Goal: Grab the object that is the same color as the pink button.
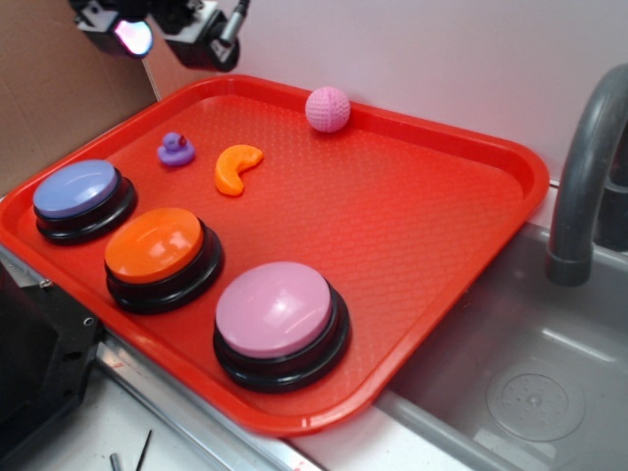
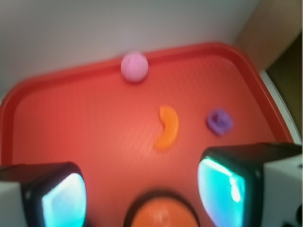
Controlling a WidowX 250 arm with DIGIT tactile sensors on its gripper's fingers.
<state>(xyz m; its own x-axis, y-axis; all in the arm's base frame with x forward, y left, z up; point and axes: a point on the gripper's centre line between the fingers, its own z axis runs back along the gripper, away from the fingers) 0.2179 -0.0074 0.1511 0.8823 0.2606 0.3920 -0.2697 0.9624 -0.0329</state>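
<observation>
A small pink knitted ball (image 1: 328, 109) rests against the far rim of the red tray (image 1: 422, 216); the wrist view shows the ball (image 2: 134, 66) at the top middle. The pink button (image 1: 279, 320), a pale pink dome on a black base, stands at the tray's near edge. My gripper (image 1: 157, 34) hangs high above the orange button, well to the left of the ball. In the wrist view my gripper (image 2: 147, 191) is open, its two pads wide apart with nothing between them.
An orange-domed button (image 1: 162, 255) and a blue-purple button (image 1: 82, 199) stand along the tray's left edge. An orange crescent (image 1: 236, 168) and a tiny purple duck (image 1: 176, 150) lie between gripper and ball. A grey sink (image 1: 530, 392) and faucet (image 1: 589, 167) sit to the right.
</observation>
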